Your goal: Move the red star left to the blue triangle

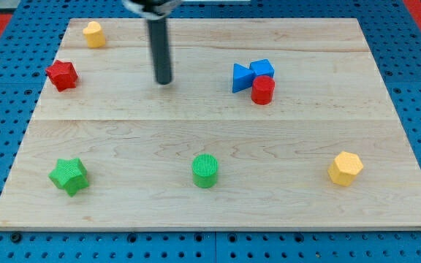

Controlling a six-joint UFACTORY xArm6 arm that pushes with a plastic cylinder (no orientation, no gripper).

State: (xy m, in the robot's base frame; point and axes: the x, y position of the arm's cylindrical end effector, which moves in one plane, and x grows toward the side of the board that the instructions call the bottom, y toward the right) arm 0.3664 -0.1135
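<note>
The red star [62, 74] lies near the board's left edge, in the upper part. The blue triangle [243, 77] lies right of centre in the upper part, touching a blue cube [263, 69] and a red cylinder [262, 90]. My tip [164, 81] stands on the board between them, well to the right of the red star and to the left of the blue triangle, touching no block.
A yellow block [93, 33] lies at the top left. A green star [69, 176] is at the bottom left, a green cylinder [205, 171] at the bottom centre, a yellow hexagon [345, 168] at the bottom right. The wooden board [218, 212] sits on a blue pegboard.
</note>
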